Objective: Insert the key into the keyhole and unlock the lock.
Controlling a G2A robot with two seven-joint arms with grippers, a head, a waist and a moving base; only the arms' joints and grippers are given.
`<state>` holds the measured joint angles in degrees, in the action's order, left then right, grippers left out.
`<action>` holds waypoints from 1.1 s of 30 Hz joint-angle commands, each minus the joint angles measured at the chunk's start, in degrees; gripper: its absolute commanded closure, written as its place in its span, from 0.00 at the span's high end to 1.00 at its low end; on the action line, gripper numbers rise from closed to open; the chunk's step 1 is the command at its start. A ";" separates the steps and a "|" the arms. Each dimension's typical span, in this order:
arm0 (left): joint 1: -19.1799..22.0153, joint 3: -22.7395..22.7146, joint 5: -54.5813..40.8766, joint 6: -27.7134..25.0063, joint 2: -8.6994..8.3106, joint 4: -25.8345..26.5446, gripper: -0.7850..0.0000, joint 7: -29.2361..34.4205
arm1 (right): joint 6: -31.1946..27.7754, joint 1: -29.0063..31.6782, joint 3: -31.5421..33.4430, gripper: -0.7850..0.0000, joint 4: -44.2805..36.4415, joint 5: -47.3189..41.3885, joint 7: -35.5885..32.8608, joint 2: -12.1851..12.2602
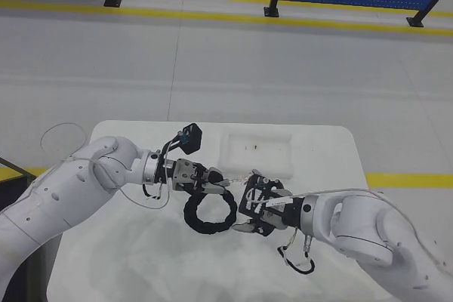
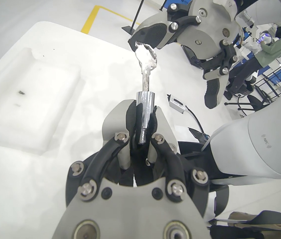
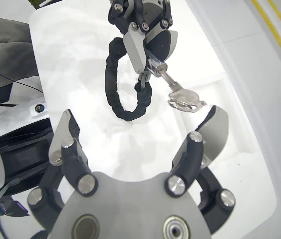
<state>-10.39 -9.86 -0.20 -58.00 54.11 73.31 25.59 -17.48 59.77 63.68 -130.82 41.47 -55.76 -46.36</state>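
Grippers, two: the left gripper (image 2: 144, 115) is clamping one chrome lock (image 2: 145, 100) at the centre of the top view, with the lock's black cable loop (image 1: 209, 211) hanging below it. One key (image 2: 146, 58) is sitting in the keyhole (image 3: 161, 68), its head pointing toward the right gripper (image 3: 140, 113). That gripper is standing spread wide, one pad (image 3: 206, 123) just at the key's head. One shallow white tray (image 1: 228, 155) is lying above centre, with a few dark specks (image 1: 251, 144) in it.

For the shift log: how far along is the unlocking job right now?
Done: the key sits in the keyhole. In hand: the left gripper clamps the lock; the right gripper is open, one finger at the key's head. Left: grip the key, turn it; the black chain loop looks closed.
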 commanded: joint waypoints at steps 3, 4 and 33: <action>0.06 -0.83 -1.58 0.00 0.71 -0.26 0.00 3.16 | -0.43 -0.06 -1.38 1.00 -0.34 2.00 -0.20 -0.24; 0.00 -1.14 -1.77 0.00 0.86 -0.34 0.00 3.80 | -0.69 -0.28 -1.75 1.00 -0.26 2.06 -0.46 -0.32; -2.05 -5.57 1.12 0.00 2.22 0.67 0.00 9.60 | -1.11 -3.71 -2.67 0.42 1.89 -0.27 -2.06 -1.31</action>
<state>-12.45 -15.45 0.95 -58.00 56.33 73.99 35.23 -18.61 56.05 61.08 -128.91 41.16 -57.85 -47.67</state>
